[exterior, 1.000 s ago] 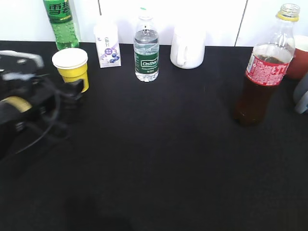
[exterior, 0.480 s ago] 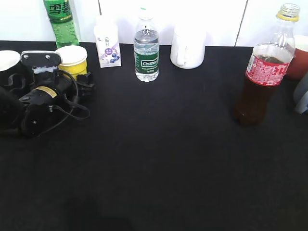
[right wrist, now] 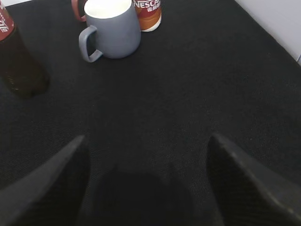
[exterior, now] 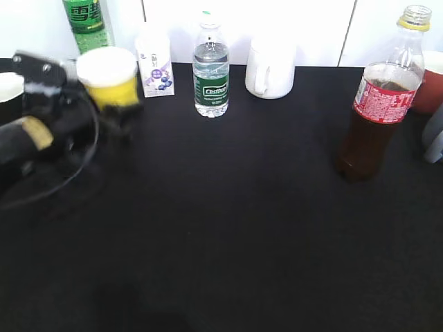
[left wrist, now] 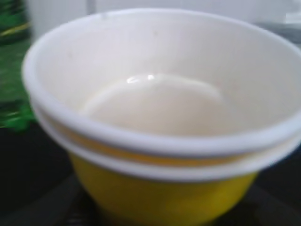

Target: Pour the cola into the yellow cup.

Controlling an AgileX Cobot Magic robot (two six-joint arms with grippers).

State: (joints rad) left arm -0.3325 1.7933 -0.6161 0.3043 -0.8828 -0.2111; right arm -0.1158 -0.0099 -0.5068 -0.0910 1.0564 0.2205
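The yellow cup (exterior: 107, 77) is at the back left, held in my left gripper (exterior: 114, 111), and looks raised off the black table. In the left wrist view the yellow cup (left wrist: 160, 141) fills the frame, empty with a white inside, and hides most of the jaws. The cola (exterior: 377, 104) stands upright at the right, uncapped and about half full. Its dark base shows at the left edge of the right wrist view (right wrist: 16, 66). My right gripper (right wrist: 148, 188) is open and empty over bare table, to the right of the cola.
Along the back stand a green soda bottle (exterior: 86, 24), a small carton (exterior: 155, 66), a water bottle (exterior: 210, 69) and a white mug (exterior: 270, 67). A red mug (exterior: 432, 83), a grey mug (right wrist: 113, 30) and a Nescafe can (right wrist: 148, 12) stand near the cola. A white-rimmed cup (exterior: 8, 86) is at far left.
My left gripper came in from the left, closed around the yellow cup, and the cup now sits higher and slightly further back. The cola has not moved.
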